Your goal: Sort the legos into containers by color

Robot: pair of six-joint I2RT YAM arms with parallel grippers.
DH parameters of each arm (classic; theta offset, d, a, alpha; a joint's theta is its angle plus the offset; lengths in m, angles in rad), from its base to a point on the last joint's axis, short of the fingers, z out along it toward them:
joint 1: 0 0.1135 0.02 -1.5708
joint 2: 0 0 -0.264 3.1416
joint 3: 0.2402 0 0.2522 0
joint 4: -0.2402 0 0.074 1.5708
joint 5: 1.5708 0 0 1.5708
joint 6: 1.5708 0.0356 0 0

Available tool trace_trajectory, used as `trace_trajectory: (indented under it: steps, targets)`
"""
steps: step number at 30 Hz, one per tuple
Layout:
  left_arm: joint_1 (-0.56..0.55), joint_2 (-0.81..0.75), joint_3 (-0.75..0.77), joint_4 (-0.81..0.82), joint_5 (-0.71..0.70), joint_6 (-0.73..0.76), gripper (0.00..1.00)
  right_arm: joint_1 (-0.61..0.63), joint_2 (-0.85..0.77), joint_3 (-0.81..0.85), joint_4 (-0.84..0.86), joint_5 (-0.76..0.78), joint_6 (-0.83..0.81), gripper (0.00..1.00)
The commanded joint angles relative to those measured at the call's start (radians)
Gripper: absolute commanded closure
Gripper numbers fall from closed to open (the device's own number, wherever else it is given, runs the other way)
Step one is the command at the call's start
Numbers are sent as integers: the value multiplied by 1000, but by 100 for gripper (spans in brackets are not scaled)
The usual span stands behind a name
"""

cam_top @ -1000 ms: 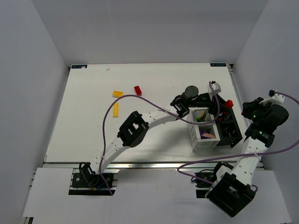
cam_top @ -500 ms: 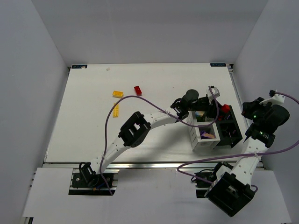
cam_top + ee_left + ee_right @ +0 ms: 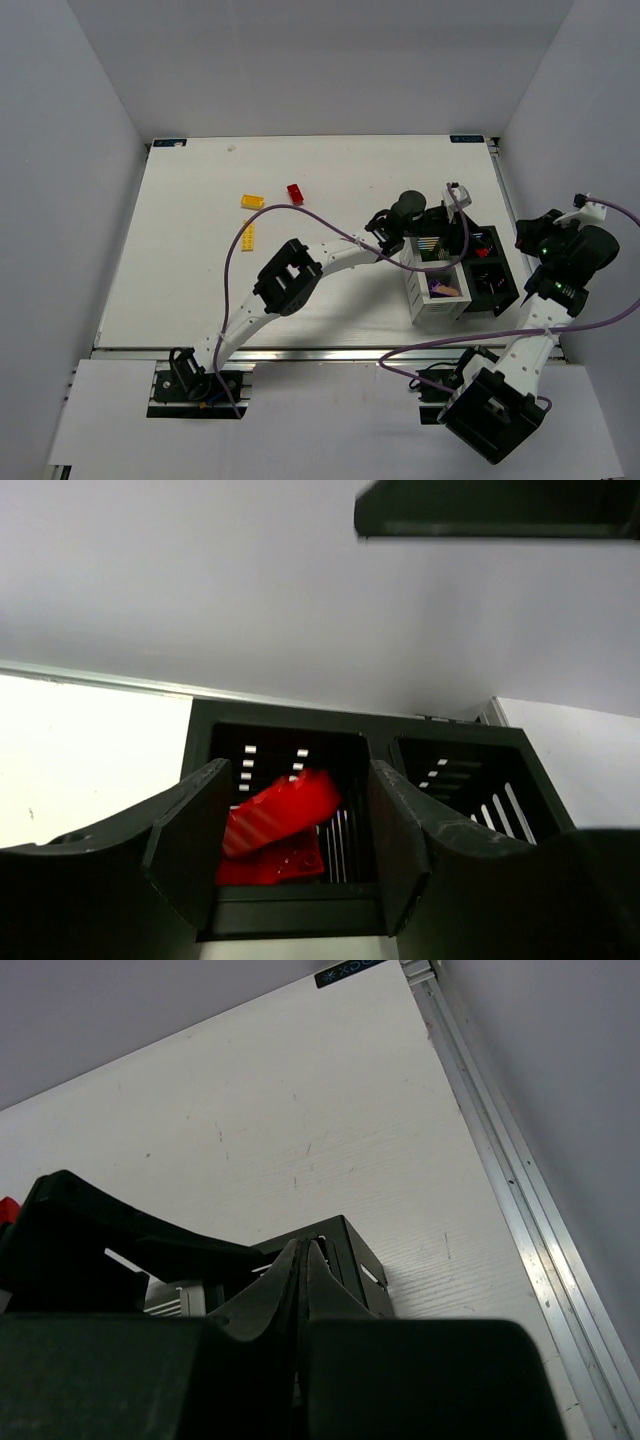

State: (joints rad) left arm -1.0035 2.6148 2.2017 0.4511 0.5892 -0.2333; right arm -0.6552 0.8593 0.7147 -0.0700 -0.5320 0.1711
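Left claw (image 3: pixel 295 825) spread | containers (image 3: pixel 280 713): red legos (image 3: pixel 280 815) in black compartment (image 3: pixel 345 755)

Left half of surface (image 3: pixel 170 270) mostly open; only a yellow brick (image 3: pixel 252 201), red brick (image 3: pixel 295 193) & yellow strip (image 3: pixel 248 235) lie far-left. Left arm (image 3: pixel 290 275) w/ looping cable (image 3: pixel 270 209) runs diagonally from near-left to containers (image 3: pixel 438 305), barring the middle. Left tool (image 3: pixel 295 845), fingers apart, fills room at containers' far side. Right arm (image 3: pixel 560 262) crowds the gap btwn containers & right wall (image 3: pixel 590 120).
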Motion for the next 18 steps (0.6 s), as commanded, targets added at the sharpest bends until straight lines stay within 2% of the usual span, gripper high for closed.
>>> trace_trajectory:
  steps: [1, 3, 6, 7, 8, 9, 10, 11, 12, 13, 14, 15, 16, 17, 18]
  targets:
    - [-3, -41, 56, -9, -11, 8, 33, -7, -6, -12, 47, -49, -21, 100]
    - [-3, -52, 58, -5, -20, 8, 33, -6, -9, -12, 47, -69, -25, 100]
    - [-3, -76, 55, 1, -34, 6, 39, -7, -14, -12, 49, -126, -38, 100]
    - [-3, -87, 47, 12, -41, 3, 45, -6, -16, -14, 50, -155, -53, 100]
    - [-3, -100, 24, 23, -51, -6, 61, -6, -17, -12, 50, -195, -76, 96]
    - [-3, -131, 9, 34, -61, -11, 71, -6, -19, -11, 49, -323, -103, 84]
    - [6, -151, -9, 58, -81, -23, 79, -4, -19, -12, 50, -406, -166, 77]
    - [22, -171, -52, 73, -91, -49, 93, -3, -17, -12, 42, -495, -217, 69]
    - [22, -214, -72, 80, -100, -61, 97, 2, -3, -9, 38, -684, -260, 55]
    - [51, -238, -100, 77, -135, -66, 98, 6, 6, 23, -29, -770, -313, 51]
    - [65, -271, -134, 74, -156, -75, 99, 11, 18, 47, -75, -831, -438, 47]
    - [81, -301, -210, 70, -179, -84, 100, 22, 44, 81, -140, -865, -505, 46]
    - [121, -367, -252, 69, -212, -95, 100, 41, 56, 116, -246, -853, -566, 46]
    - [146, -398, -291, 63, -222, -121, 100, 55, 69, 182, -282, -841, -659, 46]
    - [170, -430, -371, 54, -233, -139, 100, 89, 90, 207, -298, -795, -679, 48]
